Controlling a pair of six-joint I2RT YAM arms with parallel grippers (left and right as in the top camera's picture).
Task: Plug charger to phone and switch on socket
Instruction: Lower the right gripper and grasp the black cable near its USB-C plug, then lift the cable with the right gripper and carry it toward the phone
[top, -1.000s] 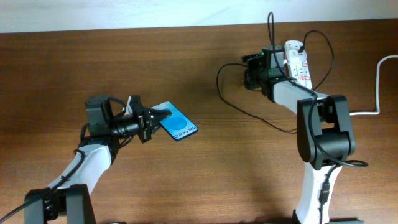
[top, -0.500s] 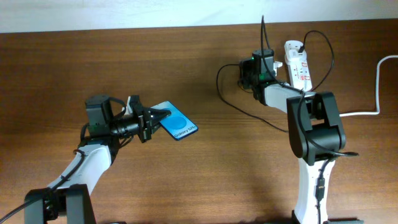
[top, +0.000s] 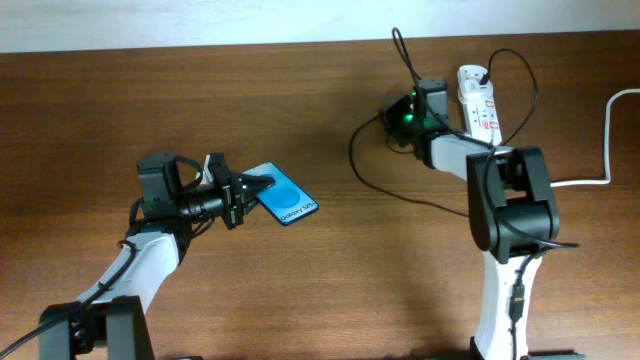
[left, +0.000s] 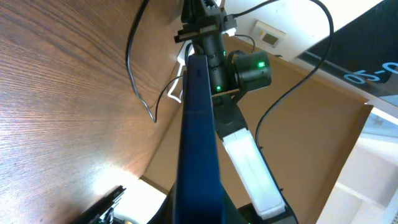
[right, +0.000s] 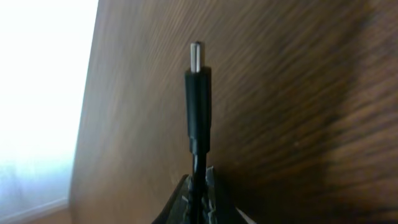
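The right end effector (right: 198, 182) has just been clenched on the charger (right: 198, 118) near its end, at far right beside the socket (top: 478, 100). The phone (top: 287, 202) is kept clamped by the left end effector (top: 250, 190) at left, so plugging can be attempted next.

A: Where does the overhead sit?
B: High above the table (top: 320, 290), looking straight down. Both arms reach in from the bottom edge, so it takes in the whole scene from far off.
A: And the left wrist?
B: Tight along the phone (left: 198, 143), seen edge-on. It faces across the wood toward the right arm (left: 249, 162), which the overhead also shows.
A: Right wrist?
B: Nearest of all. The charger (right: 198, 106) tip stands mid-frame, with blurred wood behind. The overhead shares that cable, only tiny.
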